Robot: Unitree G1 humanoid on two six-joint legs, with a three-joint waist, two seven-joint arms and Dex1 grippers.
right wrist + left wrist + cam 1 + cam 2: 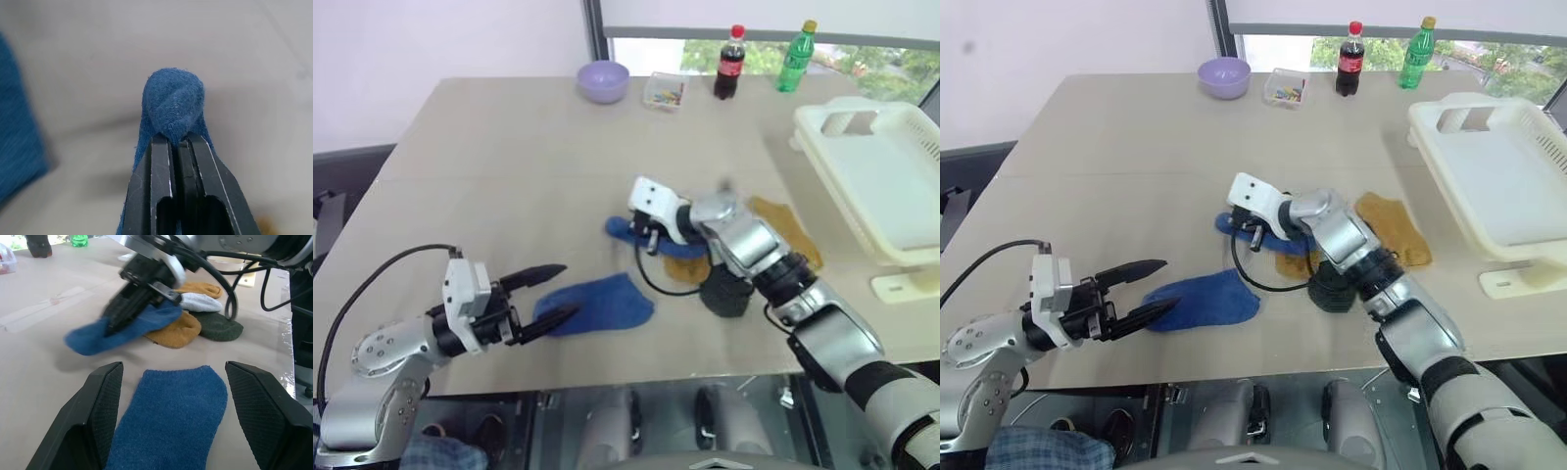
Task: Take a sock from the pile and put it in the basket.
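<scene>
With my right gripper [178,142] clamped on a royal blue knit sock [117,330] beside the heap of ankle socks [195,318] — pickup done. Cream slotted plastic basket [891,176] well apart, empty; carry remains. Left gripper [548,294] spread, idle.

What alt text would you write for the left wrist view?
The right gripper, shut on a blue sock, lifts it from the pile. Nearer, another blue sock lies flat between the left gripper's open jaws.
</scene>
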